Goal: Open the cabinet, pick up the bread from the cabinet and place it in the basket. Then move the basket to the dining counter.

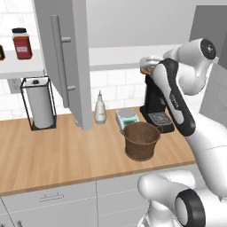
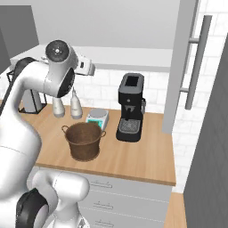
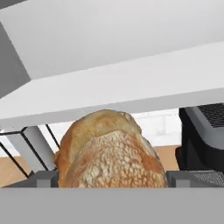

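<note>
The cabinet stands open, its left door (image 1: 66,57) and right door (image 2: 189,58) swung out over the worktop. My gripper (image 1: 147,65) is at the front edge of the cabinet's bottom shelf, just higher than the coffee machine. In the hand view the golden-brown bread (image 3: 111,153) sits between my fingertips (image 3: 43,179), which touch both its sides; it hangs in front of the shelf edge. A brown bit of the bread (image 1: 144,70) shows under the hand. The dark woven basket (image 1: 141,139) (image 2: 84,140) stands on the worktop below, with nothing showing in it. The dining counter is out of view.
A black coffee machine (image 1: 155,106) stands behind and to the right of the basket, to the right of my hand. A small scale (image 1: 126,117), a white bottle (image 1: 100,108) and a paper-towel holder (image 1: 40,104) line the wall. A red jar (image 1: 21,43) sits on the left shelf.
</note>
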Tool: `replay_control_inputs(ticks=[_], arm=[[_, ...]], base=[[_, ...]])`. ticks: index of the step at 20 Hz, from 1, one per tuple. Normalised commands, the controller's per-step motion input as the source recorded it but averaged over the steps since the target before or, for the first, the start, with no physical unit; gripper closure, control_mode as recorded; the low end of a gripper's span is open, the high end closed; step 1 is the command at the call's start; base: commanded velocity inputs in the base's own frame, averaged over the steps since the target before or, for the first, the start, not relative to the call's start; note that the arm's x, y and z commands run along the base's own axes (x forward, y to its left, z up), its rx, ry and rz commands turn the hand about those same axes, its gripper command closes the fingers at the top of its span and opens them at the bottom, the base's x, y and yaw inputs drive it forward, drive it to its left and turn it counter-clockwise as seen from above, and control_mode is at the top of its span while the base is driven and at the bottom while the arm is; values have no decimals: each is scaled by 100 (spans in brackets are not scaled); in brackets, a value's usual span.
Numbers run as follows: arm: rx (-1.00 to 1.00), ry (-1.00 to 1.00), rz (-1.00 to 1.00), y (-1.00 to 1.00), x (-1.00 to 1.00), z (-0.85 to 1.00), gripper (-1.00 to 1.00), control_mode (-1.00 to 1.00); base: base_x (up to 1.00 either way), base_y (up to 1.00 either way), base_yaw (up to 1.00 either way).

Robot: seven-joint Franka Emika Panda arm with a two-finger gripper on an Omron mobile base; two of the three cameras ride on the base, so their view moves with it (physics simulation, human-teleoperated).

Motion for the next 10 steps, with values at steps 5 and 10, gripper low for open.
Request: replay_control_inputs(ticks=[5,10], arm=[[10,37,-10,-11,-100,0,100,-100],[2,14,-13,-4,-87,-90,100,-100]], base=[[0,0,0],[0,0,0]])
